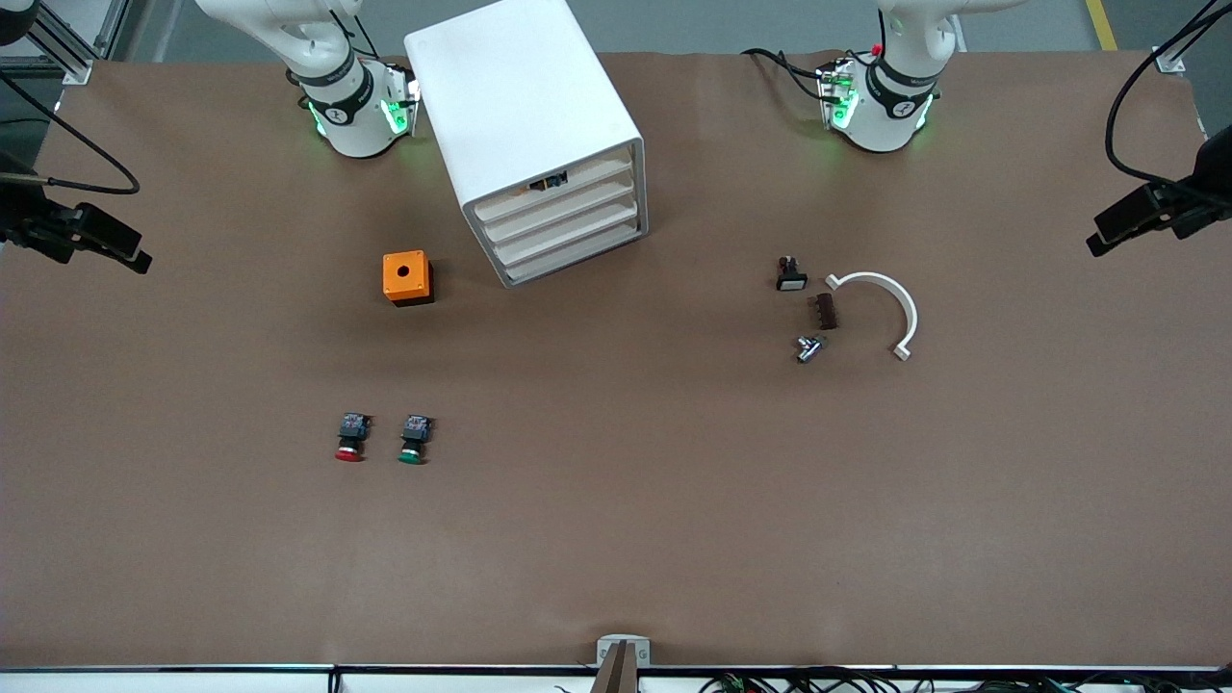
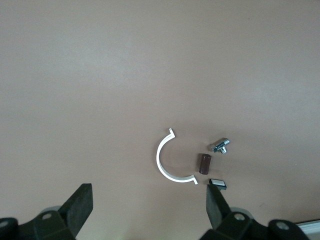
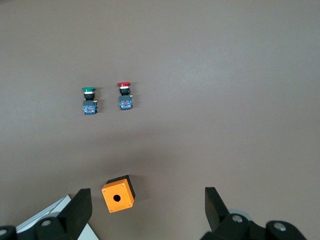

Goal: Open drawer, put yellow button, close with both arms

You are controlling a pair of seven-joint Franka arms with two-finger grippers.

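Sitting on table, button (image 1: pixel 551 181) apart from hands.

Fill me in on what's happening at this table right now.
Nothing is being handled. Both arms wait with open grippers: the left gripper over the white curved clip, the right gripper over the orange box. The cabinet's top drawer looks shut, something orange and black showing at its upper edge. Red button and green button lie untouched.

I see no text, label, brand, number or sign I can read on anything here.
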